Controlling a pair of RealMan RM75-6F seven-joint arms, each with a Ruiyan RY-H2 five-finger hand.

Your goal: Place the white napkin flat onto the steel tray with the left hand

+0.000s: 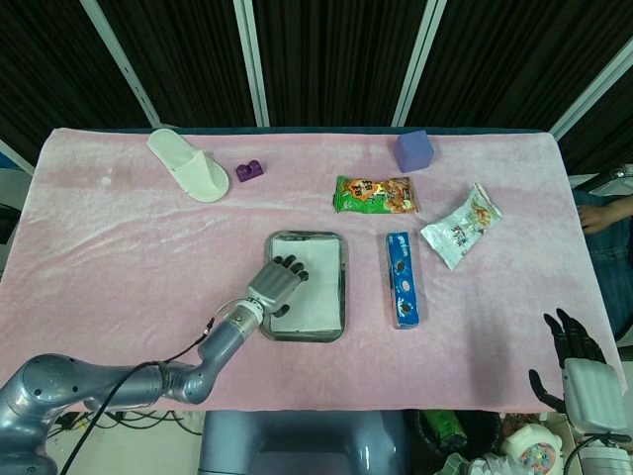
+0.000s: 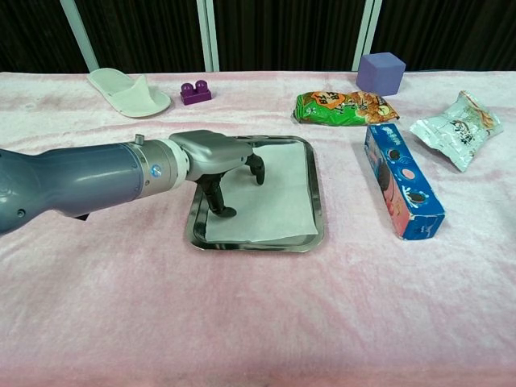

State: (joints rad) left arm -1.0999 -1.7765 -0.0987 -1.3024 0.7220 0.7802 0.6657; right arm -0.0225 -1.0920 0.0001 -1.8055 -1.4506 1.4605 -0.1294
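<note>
Your left hand [image 2: 218, 161] presses spread fingers [image 2: 216, 201] onto the white napkin [image 2: 270, 197], gripping nothing, flat in the steel tray [image 2: 319, 211].

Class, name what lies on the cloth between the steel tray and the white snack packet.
The blue biscuit box, between steel tray and white snack packet; head view.

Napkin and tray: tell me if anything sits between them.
Nothing visible does. The napkin already lies flat inside the tray, with the left hand over its left part, fingers pointing down at it.
</note>
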